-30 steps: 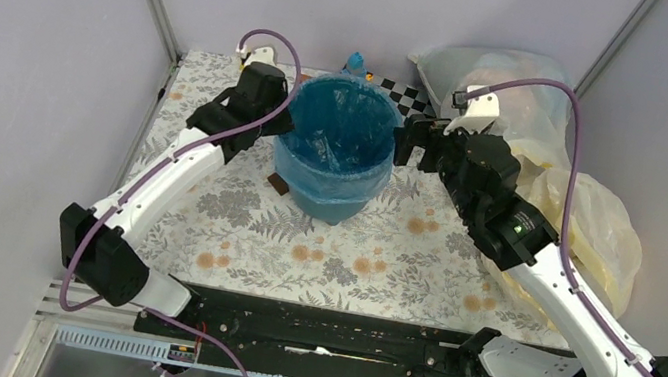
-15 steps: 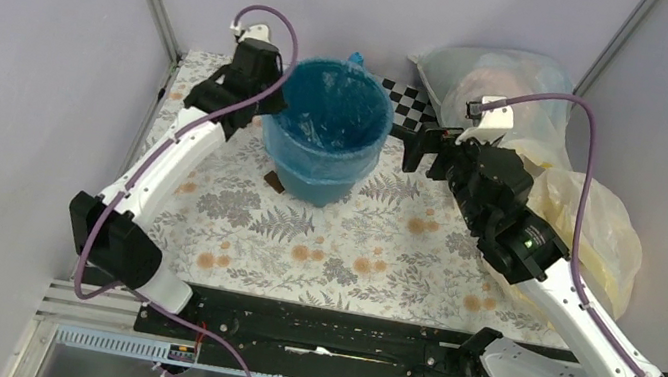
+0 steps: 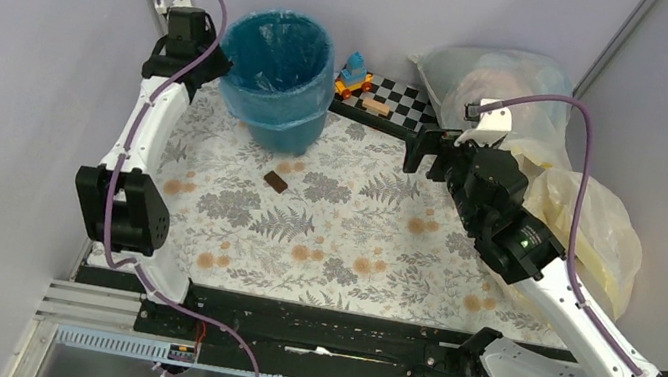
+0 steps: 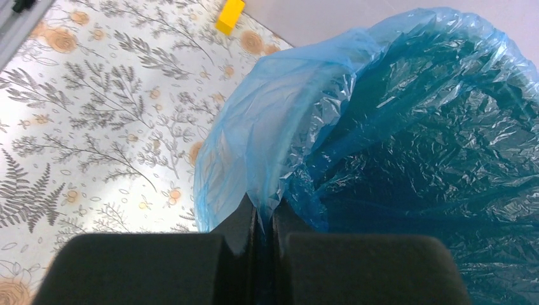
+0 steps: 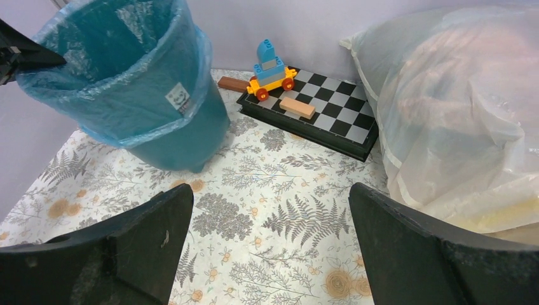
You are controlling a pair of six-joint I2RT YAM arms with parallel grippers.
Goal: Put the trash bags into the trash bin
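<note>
left gripper [image 4: 264,215] pinching trash bag [image 4: 394,127] rim, arm [image 3: 147,118] stretched to far-left corner; right gripper [image 5: 270,190] spread wide.

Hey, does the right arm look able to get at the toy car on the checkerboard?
Probably yes. The right arm's fingers are open and empty, the toy car stands uncovered on the checkerboard, and only tablecloth and part of the board with a small wooden block lie between. The trash bin sits off to one side.

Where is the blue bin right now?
Top view: the bin is at the far left corner of the table, just left of the toy car. The left gripper pinches the bag lining its rim.
</note>
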